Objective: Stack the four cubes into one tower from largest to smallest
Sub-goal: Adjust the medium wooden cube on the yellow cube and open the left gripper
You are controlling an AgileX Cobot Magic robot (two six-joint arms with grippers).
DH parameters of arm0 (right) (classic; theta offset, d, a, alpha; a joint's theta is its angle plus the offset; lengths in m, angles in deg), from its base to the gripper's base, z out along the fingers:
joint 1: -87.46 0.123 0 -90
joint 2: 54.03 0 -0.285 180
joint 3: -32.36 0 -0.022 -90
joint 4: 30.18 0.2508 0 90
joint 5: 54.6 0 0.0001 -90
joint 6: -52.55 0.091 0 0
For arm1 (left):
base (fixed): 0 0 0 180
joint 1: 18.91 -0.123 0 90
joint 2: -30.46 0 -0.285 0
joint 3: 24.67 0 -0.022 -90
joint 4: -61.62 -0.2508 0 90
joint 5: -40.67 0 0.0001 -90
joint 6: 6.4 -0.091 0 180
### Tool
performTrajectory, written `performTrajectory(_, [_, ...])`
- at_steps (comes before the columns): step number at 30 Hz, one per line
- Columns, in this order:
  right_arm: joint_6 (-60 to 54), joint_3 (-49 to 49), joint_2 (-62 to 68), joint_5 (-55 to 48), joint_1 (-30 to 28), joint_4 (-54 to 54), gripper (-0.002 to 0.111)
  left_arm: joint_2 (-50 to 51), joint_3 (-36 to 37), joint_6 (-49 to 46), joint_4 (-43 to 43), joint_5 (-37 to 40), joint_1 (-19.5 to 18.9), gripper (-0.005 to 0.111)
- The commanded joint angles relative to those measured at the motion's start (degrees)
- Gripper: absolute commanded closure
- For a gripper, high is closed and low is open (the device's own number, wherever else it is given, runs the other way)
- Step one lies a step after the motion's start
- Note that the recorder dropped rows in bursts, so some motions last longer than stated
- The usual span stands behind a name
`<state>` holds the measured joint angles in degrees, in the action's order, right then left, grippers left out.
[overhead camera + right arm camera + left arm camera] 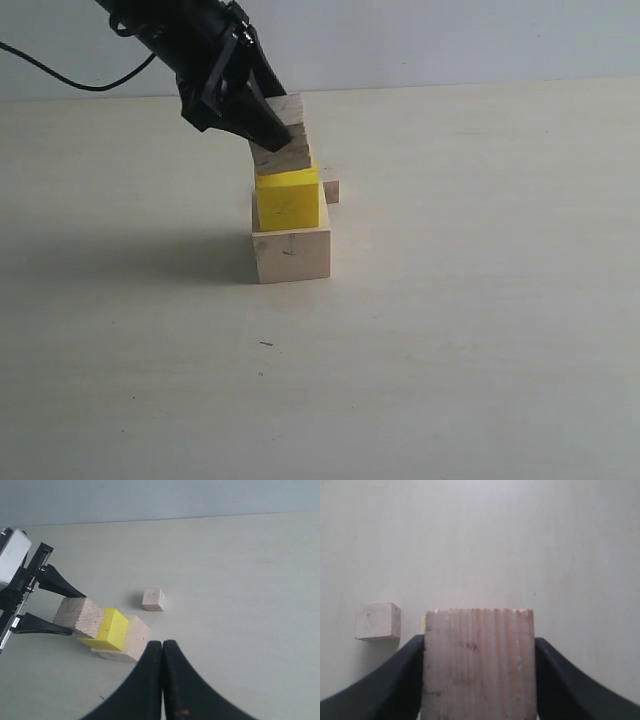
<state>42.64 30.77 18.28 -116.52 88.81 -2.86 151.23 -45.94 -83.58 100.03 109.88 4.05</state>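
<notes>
The largest pale wood cube (292,255) rests on the table with the yellow cube (288,199) on top of it. My left gripper (268,128) is shut on the plywood cube (284,140), holding it tilted right over the yellow cube; whether they touch I cannot tell. In the left wrist view the plywood cube (479,662) fills the space between both black fingers. The smallest pale cube (153,600) lies alone on the table behind the stack, partly hidden in the exterior view (331,185). My right gripper (163,647) is shut and empty, apart from the stack.
A black cable (70,75) trails from the left arm across the back left. The pale tabletop (480,330) stretches around the stack, and a grey wall (450,40) rises behind it.
</notes>
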Motion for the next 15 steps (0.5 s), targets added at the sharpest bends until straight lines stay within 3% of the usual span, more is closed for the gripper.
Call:
performTrajectory(1, [-0.6, -0.4, -0.3, 0.6, 0.0, 0.9, 0.108, -0.3, 0.3, -0.4, 0.4, -1.2, 0.4, 0.107])
performTrajectory(15, [-0.6, -0.4, -0.3, 0.6, 0.0, 0.9, 0.108, 0.4, 0.3, 2.6, -1.0, -2.7, 0.7, 0.107])
